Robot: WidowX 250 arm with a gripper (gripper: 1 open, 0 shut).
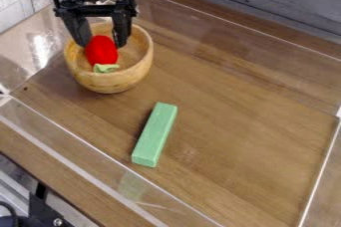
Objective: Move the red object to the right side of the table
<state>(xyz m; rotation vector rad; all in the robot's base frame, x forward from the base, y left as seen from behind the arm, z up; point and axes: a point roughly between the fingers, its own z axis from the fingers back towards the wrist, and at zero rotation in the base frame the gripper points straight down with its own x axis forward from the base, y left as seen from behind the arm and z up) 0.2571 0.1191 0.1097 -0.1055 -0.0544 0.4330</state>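
Observation:
The red object (100, 50), a small rounded toy with a pale green end, lies inside the wooden bowl (120, 78) at the table's back left. My black gripper (98, 40) hangs directly over the bowl, open, one finger on each side of the toy. Whether the fingers touch the toy I cannot tell. The table (240, 92) is a brown wood-grain top that stretches away to the right.
A long green rectangular block (155, 134) lies on the tabletop in front of the bowl, toward the near edge. Low clear plastic walls (80, 156) rim the table on all sides.

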